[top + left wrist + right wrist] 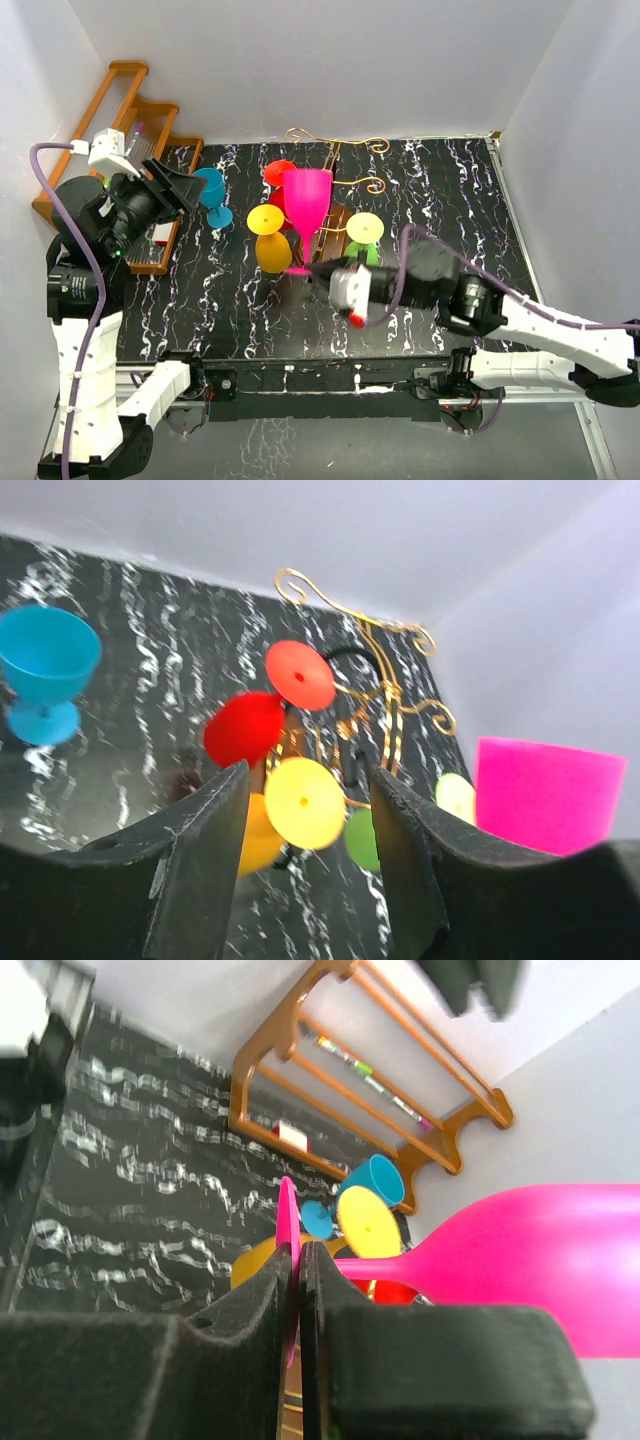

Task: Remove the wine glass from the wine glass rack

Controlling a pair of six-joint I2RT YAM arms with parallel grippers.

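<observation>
The right tool (pixel 297 1252) was pressed together on the thin round foot (pixel 286 1210) of the pink wine glass (pixel 307 198). The foot was most likely picked because it is flat and easy to pinch, while the big cup part is round and slippery. The glass was held up with its cup on top, just in front of the wine glass rack (pixel 335 150). In the left wrist view, a gap could be seen between the pink cup and the gold wire curls. So the glass seemed to be off the rack already, but it was not yet set down on the counter (pixel 440 190).

A red glass (pixel 245 728), a yellow glass (pixel 266 220) and a green glass (pixel 363 228) were hung on the wire arms. A blue glass (pixel 210 188) was stood on the counter to the left.

The left tool (pixel 310 780) was partly open, and nothing was held in it. It was kept back by the wooden shelf (pixel 130 100), likely so that the other arm was given room.
</observation>
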